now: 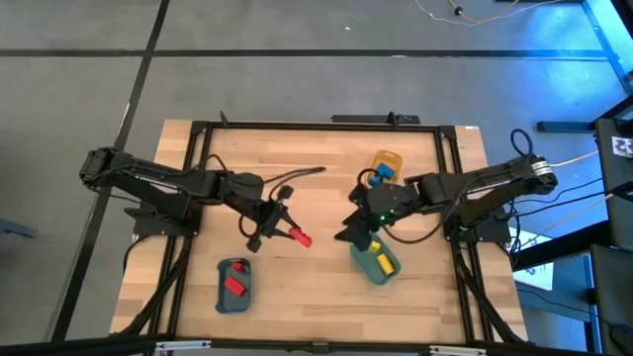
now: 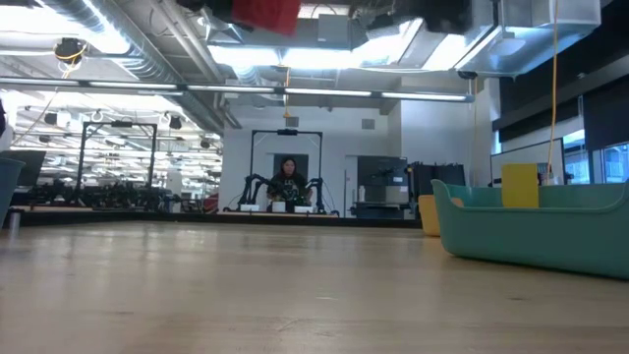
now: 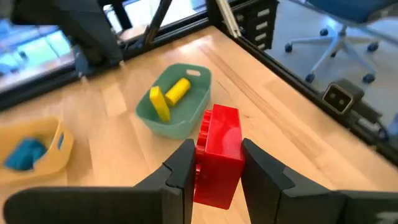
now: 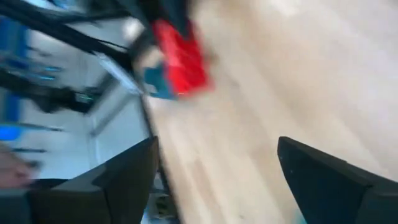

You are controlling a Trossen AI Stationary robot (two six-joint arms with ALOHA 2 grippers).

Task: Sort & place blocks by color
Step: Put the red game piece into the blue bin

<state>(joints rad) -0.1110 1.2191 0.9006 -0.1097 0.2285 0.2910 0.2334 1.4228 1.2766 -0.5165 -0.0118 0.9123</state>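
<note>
left gripper [image 3: 216, 163] clenched on red block [image 3: 219, 154] above table [image 1: 316, 193]; right gripper [image 4: 217, 165] released, over teal tray [image 1: 377, 267].

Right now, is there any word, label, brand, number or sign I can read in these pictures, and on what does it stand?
None can be read.
A white tag with black marks at the high view's right edge: too small to read.
The red plastic brick in the left gripper shows no print.
</note>
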